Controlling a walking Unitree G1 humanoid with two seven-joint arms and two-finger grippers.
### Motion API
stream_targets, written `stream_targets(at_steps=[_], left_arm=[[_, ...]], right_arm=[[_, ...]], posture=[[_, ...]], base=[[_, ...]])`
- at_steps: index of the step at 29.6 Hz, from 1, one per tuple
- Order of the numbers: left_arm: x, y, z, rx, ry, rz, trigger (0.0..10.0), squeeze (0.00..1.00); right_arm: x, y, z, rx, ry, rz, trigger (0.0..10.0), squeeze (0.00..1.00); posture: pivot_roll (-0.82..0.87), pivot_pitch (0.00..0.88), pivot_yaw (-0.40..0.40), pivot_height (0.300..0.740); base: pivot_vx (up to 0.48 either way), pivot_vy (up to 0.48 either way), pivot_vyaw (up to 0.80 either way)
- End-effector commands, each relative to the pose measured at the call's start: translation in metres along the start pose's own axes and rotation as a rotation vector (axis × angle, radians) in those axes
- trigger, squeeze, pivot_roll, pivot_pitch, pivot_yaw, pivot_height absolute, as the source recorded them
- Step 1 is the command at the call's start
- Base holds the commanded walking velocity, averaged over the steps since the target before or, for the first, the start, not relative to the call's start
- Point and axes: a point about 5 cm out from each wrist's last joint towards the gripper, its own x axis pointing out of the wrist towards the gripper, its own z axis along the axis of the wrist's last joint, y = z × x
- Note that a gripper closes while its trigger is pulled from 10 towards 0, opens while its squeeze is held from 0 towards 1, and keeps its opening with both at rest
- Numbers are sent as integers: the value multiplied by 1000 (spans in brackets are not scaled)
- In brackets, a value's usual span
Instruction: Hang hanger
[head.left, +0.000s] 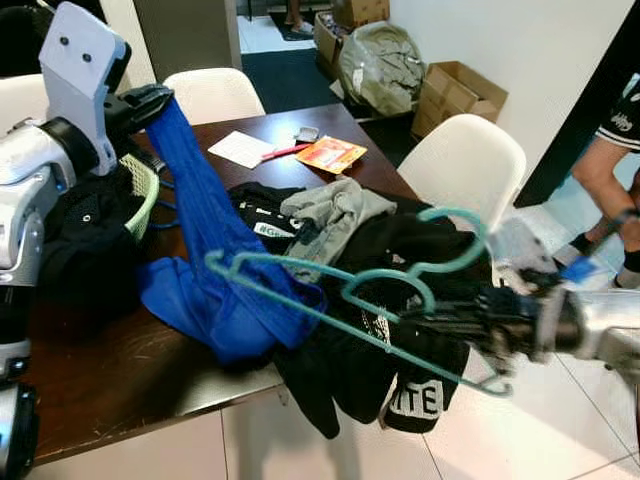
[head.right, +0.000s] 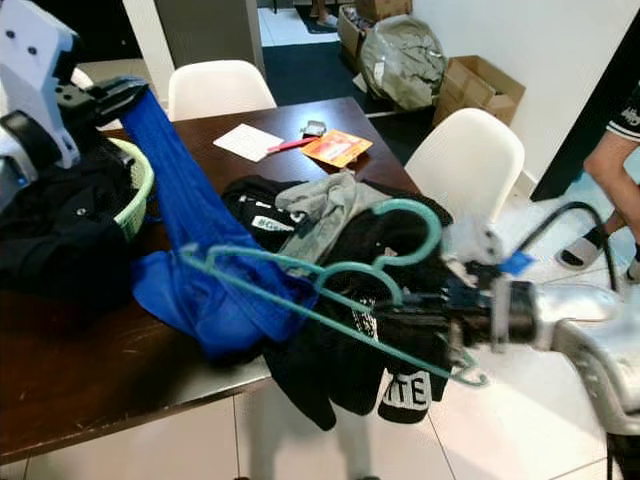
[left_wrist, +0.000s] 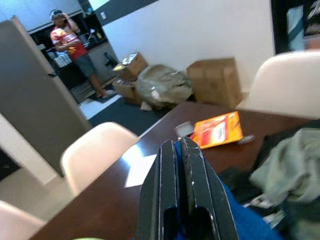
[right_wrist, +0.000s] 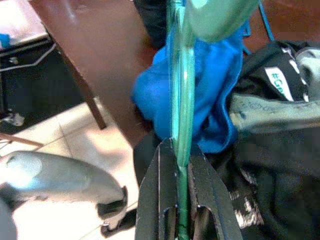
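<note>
A teal plastic hanger (head.left: 350, 290) is held out over the table's front right corner, its left end in front of a blue mesh garment (head.left: 215, 270). My right gripper (head.left: 455, 325) is shut on the hanger's upper part near the hook, also seen up close on the teal hanger (right_wrist: 181, 110). My left gripper (head.left: 150, 103) is shut on the top of the blue garment, lifting it into a taut strip above the table; in the left wrist view its fingers (left_wrist: 192, 200) pinch blue cloth. The garment's lower part lies bunched on the dark wooden table (head.left: 110, 370).
A pile of black and grey clothes (head.left: 340, 240) covers the table's right side and hangs over its edge. A green basket (head.left: 140, 195) with dark clothes sits left. White chairs (head.left: 465, 160) ring the table. Papers and an orange packet (head.left: 330, 153) lie far. A person's legs (head.left: 610, 190) stand right.
</note>
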Motion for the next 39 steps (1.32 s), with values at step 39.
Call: stream_targets(at_steps=[39], left_arm=[[5, 2, 79, -147, -295, -47, 10000, 0]], right_arm=[[-42, -31, 32, -166, 83, -382, 10000, 0]], posture=[[-11, 137, 51, 740]], base=[[0, 0, 0]])
